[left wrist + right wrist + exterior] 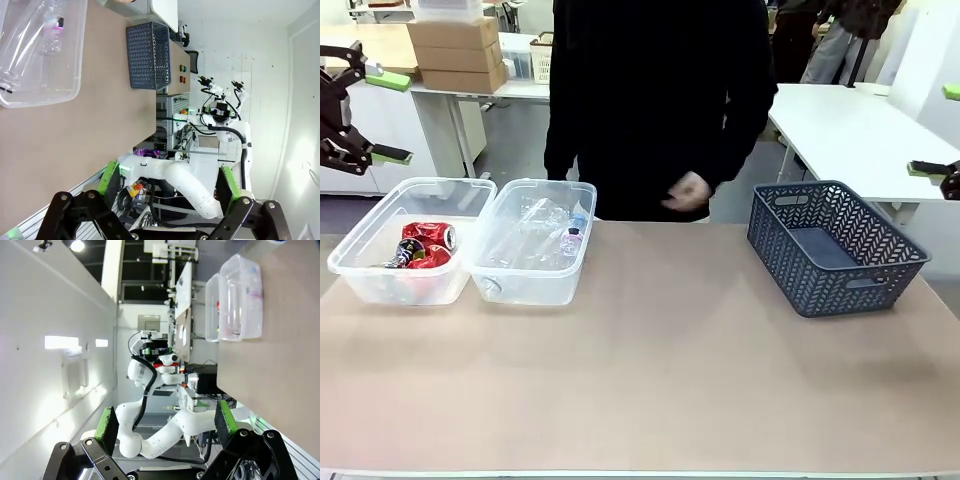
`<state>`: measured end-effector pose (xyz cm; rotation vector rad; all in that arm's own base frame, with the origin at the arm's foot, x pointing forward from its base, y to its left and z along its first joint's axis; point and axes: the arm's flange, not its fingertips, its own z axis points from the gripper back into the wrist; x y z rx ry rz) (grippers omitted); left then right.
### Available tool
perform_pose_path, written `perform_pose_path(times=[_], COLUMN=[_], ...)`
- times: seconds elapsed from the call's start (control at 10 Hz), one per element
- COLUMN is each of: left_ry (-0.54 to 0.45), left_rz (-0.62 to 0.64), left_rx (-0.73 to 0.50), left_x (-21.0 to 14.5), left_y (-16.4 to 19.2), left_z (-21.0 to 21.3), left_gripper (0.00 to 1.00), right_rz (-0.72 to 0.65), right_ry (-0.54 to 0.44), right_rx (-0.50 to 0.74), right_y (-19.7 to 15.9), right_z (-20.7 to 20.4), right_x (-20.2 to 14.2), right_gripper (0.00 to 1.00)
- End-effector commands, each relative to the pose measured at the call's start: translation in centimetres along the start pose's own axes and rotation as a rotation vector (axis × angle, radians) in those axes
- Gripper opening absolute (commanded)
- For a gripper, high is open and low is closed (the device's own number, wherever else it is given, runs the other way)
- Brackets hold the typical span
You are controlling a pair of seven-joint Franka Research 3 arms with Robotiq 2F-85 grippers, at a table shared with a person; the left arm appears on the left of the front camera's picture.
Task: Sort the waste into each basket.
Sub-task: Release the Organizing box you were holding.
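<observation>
1. Two see-through tubs stand side by side, touching, on the far left part of the table [650,370].
2. The left tub [360,268] holds crushed red-and-silver cans [425,245]; at least two show, pressed together, and the exact count cannot be told.
3. The right tub [535,290] holds clear plastic bottles [545,235] lying in a heap; one has a blue cap and a pinkish label, and the overlapping clear plastic keeps the count uncertain beyond several.
4. One dark grey lattice basket [835,250] sits at the far right of the table, well apart from the tubs; nothing shows inside it.
5. The left gripper [360,115] hangs above and to the left of the tubs, jaws spread wide, holding nothing and touching nothing.
6. The right gripper [167,422] is off the table's right edge; in its wrist view the green pads stand wide apart with nothing between them.
7. One person stands at the far side, one hand [688,192] just above the table edge.
</observation>
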<state>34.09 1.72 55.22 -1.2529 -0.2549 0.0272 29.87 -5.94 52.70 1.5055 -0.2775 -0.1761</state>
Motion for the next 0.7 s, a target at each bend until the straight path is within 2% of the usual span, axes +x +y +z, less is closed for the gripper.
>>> perform_pose_path(times=[0.0,0.6], left_ry=[0.007,0.007], left_rz=[0.006,0.006], left_rx=[-0.012,-0.012], left_x=[0.02,0.02], left_y=[-0.14,-0.14], left_z=[0.08,0.08], left_gripper=[1.00,1.00], right_rz=[-0.002,-0.002], right_ry=[-0.001,-0.001], right_rx=[0.024,0.024], right_y=[0.53,0.53], right_z=[0.13,0.13], right_x=[0.15,0.15], right_gripper=[1.00,1.00])
